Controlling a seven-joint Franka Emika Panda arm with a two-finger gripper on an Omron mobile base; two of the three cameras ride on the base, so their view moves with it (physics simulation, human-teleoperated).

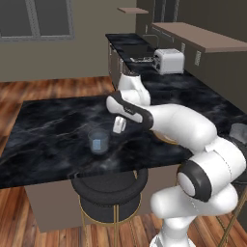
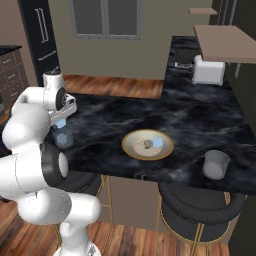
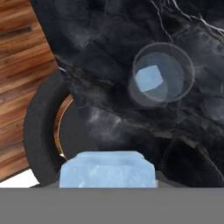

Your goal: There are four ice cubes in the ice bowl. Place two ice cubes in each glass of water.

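The gripper (image 1: 119, 125) was seen closed on one ice cube (image 3: 107, 169), held above the black marble counter (image 1: 53, 125) just beside the nearer glass of water (image 1: 98, 141). A second ice cube (image 3: 148, 78) was seen lying inside that glass. The ice bowl (image 2: 148, 144) was set well apart to the right, with one cube (image 2: 157, 142) left in it. The other glass (image 2: 216, 164) was placed further right, near the counter's edge.
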